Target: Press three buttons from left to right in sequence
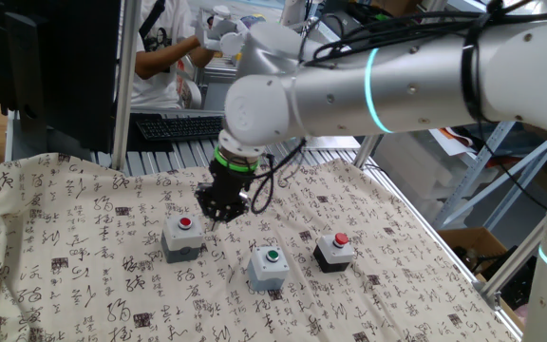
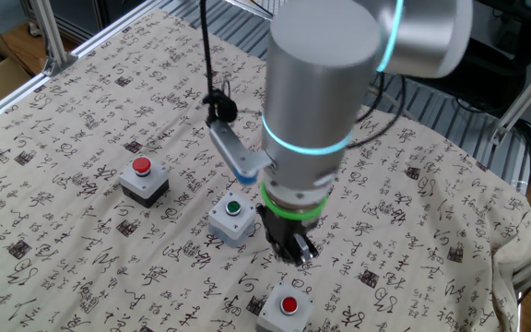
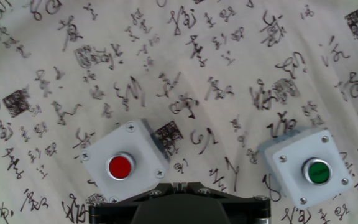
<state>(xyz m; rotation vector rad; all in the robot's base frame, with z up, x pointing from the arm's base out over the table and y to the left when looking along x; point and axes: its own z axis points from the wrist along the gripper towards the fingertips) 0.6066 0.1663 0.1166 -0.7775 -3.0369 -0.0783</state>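
Buttons sit in a row on the cloth (image 1: 84,275): grey box with red cap (image 1: 182,237), grey box with green cap (image 1: 270,265), black box with red cap (image 1: 335,251); the gripper (image 1: 218,215), fingers together, hangs near the first

- The silver arm (image 1: 368,90) reaches in from the upper right of one fixed view, its wrist turned straight down.
- The black pincer (image 1: 220,215) hangs left of centre, fingers shut.
- In the other fixed view the pincer (image 2: 298,251) sits at lower centre.
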